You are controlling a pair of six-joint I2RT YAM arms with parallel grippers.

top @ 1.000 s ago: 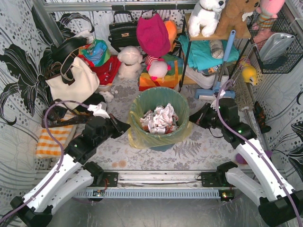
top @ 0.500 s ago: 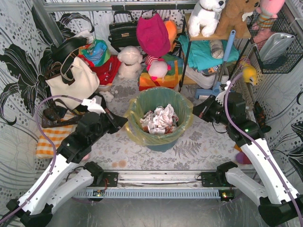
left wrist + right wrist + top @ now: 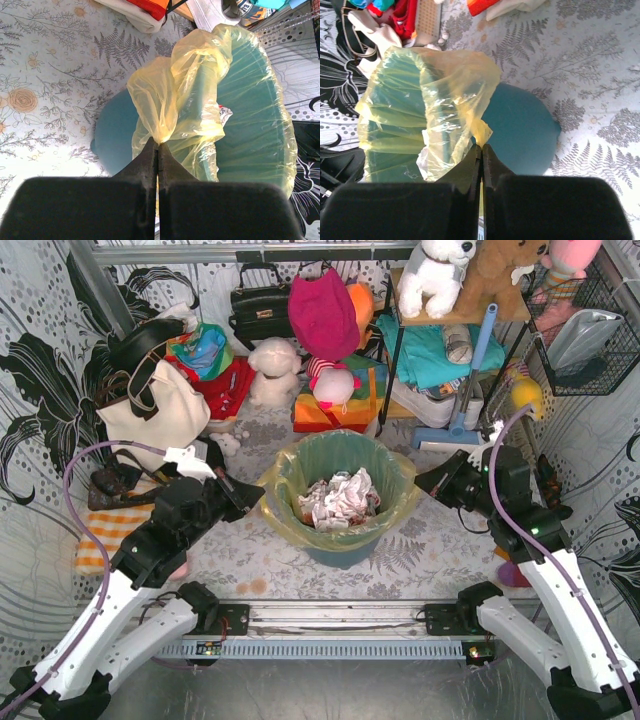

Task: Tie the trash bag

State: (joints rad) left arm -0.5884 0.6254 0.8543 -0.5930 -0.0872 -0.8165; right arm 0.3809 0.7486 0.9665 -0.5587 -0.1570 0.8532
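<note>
The trash bag [image 3: 300, 465] is a thin yellow-green liner in a teal-blue round bin [image 3: 340, 550], with crumpled white paper [image 3: 338, 496] inside. My left gripper [image 3: 256, 494] is shut on the bag's left rim, pulled off the bin. In the left wrist view the gripper [image 3: 158, 146] pinches a bunched fold of the bag [image 3: 190, 95]. My right gripper [image 3: 420, 483] is shut on the bag's right rim. In the right wrist view the gripper [image 3: 482, 146] pinches the bag [image 3: 455, 95] above the bin [image 3: 520, 130].
A cream canvas tote [image 3: 155, 410] and striped cloth [image 3: 110, 530] lie at the left. Plush toys [image 3: 275, 370], a black handbag [image 3: 262, 305], a shelf rack [image 3: 450, 350] and a blue-handled brush [image 3: 470, 370] crowd the back. A wire basket [image 3: 590, 330] hangs right.
Both grippers have risen and moved slightly outward, lifting the bag's left and right rims up off the bin so the bag mouth stands higher and wider.
</note>
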